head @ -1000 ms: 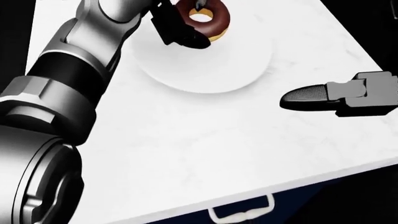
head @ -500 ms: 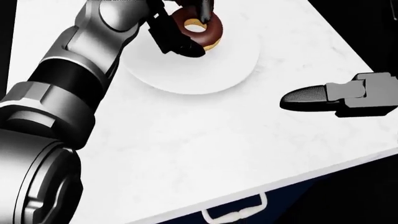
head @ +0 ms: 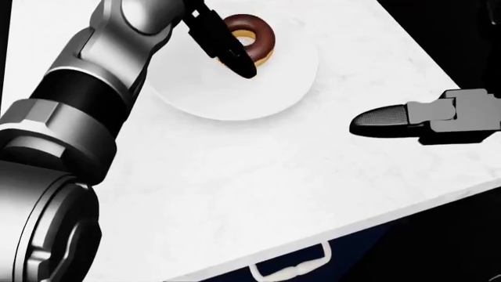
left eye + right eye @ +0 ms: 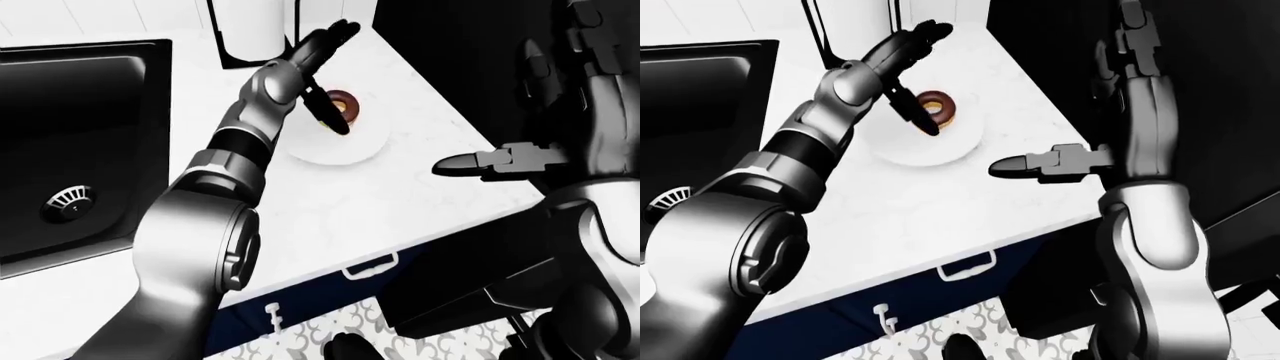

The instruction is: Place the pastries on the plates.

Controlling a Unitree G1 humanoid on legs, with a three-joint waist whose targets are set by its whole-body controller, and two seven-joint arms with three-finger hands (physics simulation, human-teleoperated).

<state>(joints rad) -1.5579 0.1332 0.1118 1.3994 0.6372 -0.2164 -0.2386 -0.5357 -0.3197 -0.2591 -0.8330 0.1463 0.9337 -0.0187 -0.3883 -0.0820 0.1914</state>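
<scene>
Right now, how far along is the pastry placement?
Done: the chocolate donut lies on the white plate on the counter. In hand: nothing; the left hand is open above the donut, one finger beside it, and the right hand hovers empty at the counter's right edge. Left: no other pastry or plate shows in these views, so I can't say.

1. Plate point(image 3: 266, 94): doughnut point(image 3: 249, 36) occupies its far part; near and right portions bare.
2. Left hand point(image 4: 908, 66): open, one finger point(image 3: 227, 47) crossing the doughnut's left side, blocking access from the left.
3. Right hand point(image 3: 423, 123): hovers over the counter point(image 3: 258, 194) right of the plate, apart from it.
4. Counter between plate and near edge: unobstructed.
5. Sink point(image 4: 80, 135): far left, well apart.
</scene>
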